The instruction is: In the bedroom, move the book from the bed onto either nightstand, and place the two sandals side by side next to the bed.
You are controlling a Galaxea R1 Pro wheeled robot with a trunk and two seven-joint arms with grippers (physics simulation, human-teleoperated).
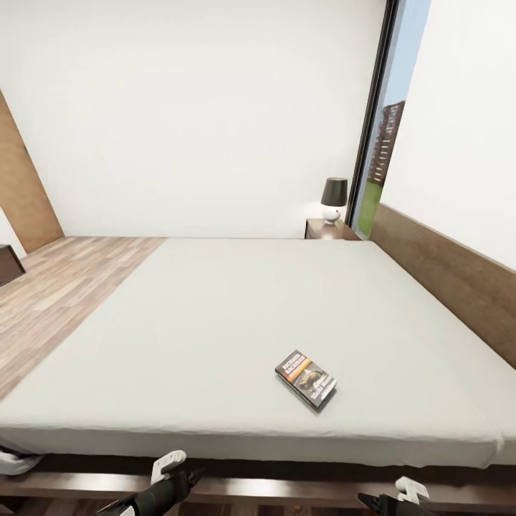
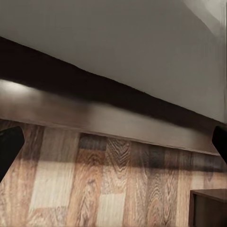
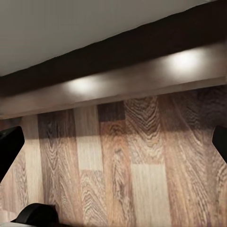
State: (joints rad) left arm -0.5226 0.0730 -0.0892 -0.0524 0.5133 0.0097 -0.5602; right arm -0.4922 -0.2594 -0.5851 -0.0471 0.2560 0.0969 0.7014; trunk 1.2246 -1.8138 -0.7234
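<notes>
Book (image 1: 306, 378) lying flat on the bed (image 1: 215, 322), near its front edge, right of centre.
Far off, a nightstand (image 1: 328, 229) carries a lamp (image 1: 333, 198) beside the window (image 1: 387, 136). Left gripper (image 2: 113, 146) and right gripper (image 3: 113, 146) hang low over the floor (image 3: 142, 179) by the frame, jaws spread.

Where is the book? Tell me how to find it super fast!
Look at the big bed with the plain grey mattress that takes up most of the room. Go to the near edge, a bit right of the middle, and the book lies flat there. It is the one dark thing on the pale mattress, with white letters, an orange stripe and a yellowish picture on the cover.
</notes>
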